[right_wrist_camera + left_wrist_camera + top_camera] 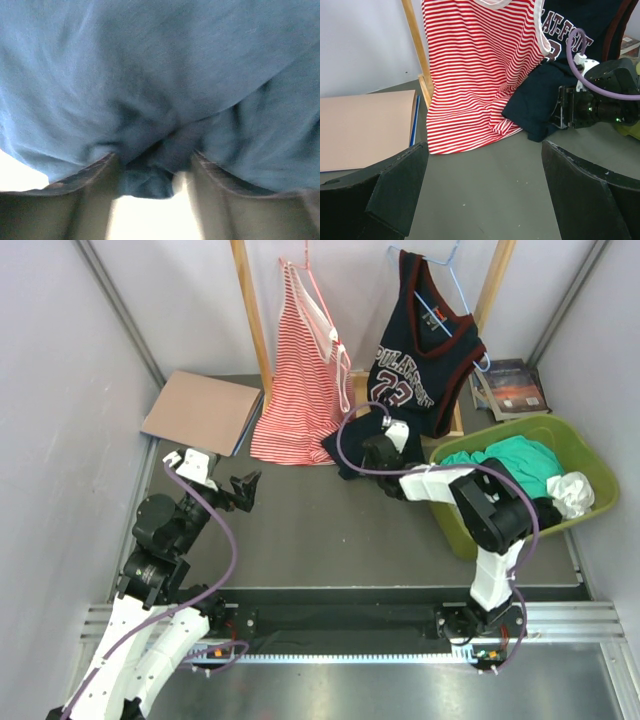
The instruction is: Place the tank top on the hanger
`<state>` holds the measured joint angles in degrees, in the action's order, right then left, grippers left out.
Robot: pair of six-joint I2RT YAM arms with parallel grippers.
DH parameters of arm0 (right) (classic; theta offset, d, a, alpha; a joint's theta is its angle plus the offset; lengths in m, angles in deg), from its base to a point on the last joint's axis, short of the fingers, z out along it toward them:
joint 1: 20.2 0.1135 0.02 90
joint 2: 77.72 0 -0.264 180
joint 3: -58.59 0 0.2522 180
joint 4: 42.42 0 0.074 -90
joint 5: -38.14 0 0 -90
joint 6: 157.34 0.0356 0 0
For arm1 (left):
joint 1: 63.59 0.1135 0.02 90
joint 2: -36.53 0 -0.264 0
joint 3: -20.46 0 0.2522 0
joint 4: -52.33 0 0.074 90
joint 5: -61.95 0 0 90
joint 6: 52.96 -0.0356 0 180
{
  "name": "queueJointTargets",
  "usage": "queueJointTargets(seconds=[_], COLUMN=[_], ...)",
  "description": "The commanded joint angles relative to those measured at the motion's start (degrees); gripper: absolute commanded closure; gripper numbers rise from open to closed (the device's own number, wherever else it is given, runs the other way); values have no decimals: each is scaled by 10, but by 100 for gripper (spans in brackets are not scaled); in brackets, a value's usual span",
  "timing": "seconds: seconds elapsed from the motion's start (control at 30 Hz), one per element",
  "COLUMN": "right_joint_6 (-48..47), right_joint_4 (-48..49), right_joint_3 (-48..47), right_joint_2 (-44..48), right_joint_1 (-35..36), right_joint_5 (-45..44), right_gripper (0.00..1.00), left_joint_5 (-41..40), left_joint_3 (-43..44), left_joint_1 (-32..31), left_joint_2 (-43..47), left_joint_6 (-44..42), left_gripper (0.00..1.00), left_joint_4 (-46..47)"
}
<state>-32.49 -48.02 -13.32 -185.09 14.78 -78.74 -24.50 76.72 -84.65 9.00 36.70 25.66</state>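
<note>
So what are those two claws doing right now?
Left gripper: open, empty.
Right gripper: closing on the navy tank top.

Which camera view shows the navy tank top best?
Top external: the tank top shows nearly whole, hanging up. Left wrist shows only its lower part; right wrist only blurred fabric up close.

The top camera looks steeply down from behind the arms [490, 510], taking in the whole table [330, 530] from afar. The left wrist camera sits high, facing across the table between its own fingers [395, 192] toward the striped top [480, 75], tank top [565, 37] and right gripper [559, 109], which the top view shares. The right wrist camera is so close to the tank top that cloth fills its frame.
</note>
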Motion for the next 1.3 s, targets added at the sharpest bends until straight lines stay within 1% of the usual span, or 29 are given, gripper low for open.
queueJointTargets(seconds=[0.0, 0.03, 0.07, 0.1, 0.2, 0.27, 0.3, 0.37, 0.4, 0.53, 0.57, 0.67, 0.77, 0.93, 0.97, 1.0, 1.03, 1.07, 1.1, 1.17, 1.2, 1.23, 1.27], right_joint_6=[9, 4, -4, -12, -58, -73, -87, -98, -108, -131, -137, -152, -154, -156, -160, -164, -170, -176, -178, -179, -178, -178, -175], right_joint_4=[57, 61, 64, 64, 54, 50, 49, 34, 29, 14, 7, -3, 4, 19, 15, 9, -22, -41, -71, -68, -50, -40, -30], right_joint_3=[25, 32, 39, 45, 45, 34, 27, -11, -27, -111, -152, -219, -275, -354, -367, -382, -420, -440, -453, -443, -429, -395, -377], right_joint_2=[38, 49, 60, 81, 126, 146, 160, 166, 164, 131, 121, 68, 26, -36, -59, -71, -83, -104, -108, -97, -87, -75, -47], right_joint_1=[-18, -20, -22, -25, -36, -45, -61, -79, -99, -131, -134, -141, -143, -144, -145, -144, -144, -145, -145, -146, -147, -149, -151], right_joint_5=[-8, -6, -3, 1, 8, 11, 15, 38, 49, 103, 104, 118, 133, 127, 127, 128, 139, 144, 149, 158, 168, 175, 181], right_gripper=[81, 90, 96, 100, 100, 100, 100, 100, 100, 100, 100, 100, 100, 100, 96, 85, 71, 33, 21, 7, 5, 4, 2], left_joint_5=[-2, -1, 0, 1, 1, 0, 1, 2, 2, 2, 2, 1, 0, -2, -4, -6, -7, -7, -7, -7, -7, -7, -8], left_joint_3=[-4, -4, -3, -3, -4, -4, -4, -4, -3, -3, -3, -5, -5, -5, -5, -5, -3, -4, -2, -3, -3, -2, -3], left_joint_1=[0, 0, 0, 1, 1, 0, 1, 0, 1, 1, 0, 1, 1, 1, 0, 0, 0, 0, 0, 0, 1, 0, 0], left_joint_2=[-1, -1, 0, 1, 4, 5, 5, 5, 5, 5, 5, 5, 4, -2, -2, -5, -7, -7, -9, -10, -11, -10, -10], left_joint_6=[3, 3, 2, 2, 3, 3, 2, 3, 3, 3, 3, 3, 3, 3, 3, 3, 2, 3, 3, 3, 3, 3, 2], left_gripper=[1, 1, 1, 1, 1, 1, 1, 1, 1, 1, 1, 1, 1, 1, 1, 1, 1, 1, 1, 1, 1, 1, 1], left_joint_4=[21, 22, 21, 21, 21, 22, 22, 22, 21, 22, 23, 22, 23, 22, 20, 21, 21, 20, 19, 19, 20, 18, 19])
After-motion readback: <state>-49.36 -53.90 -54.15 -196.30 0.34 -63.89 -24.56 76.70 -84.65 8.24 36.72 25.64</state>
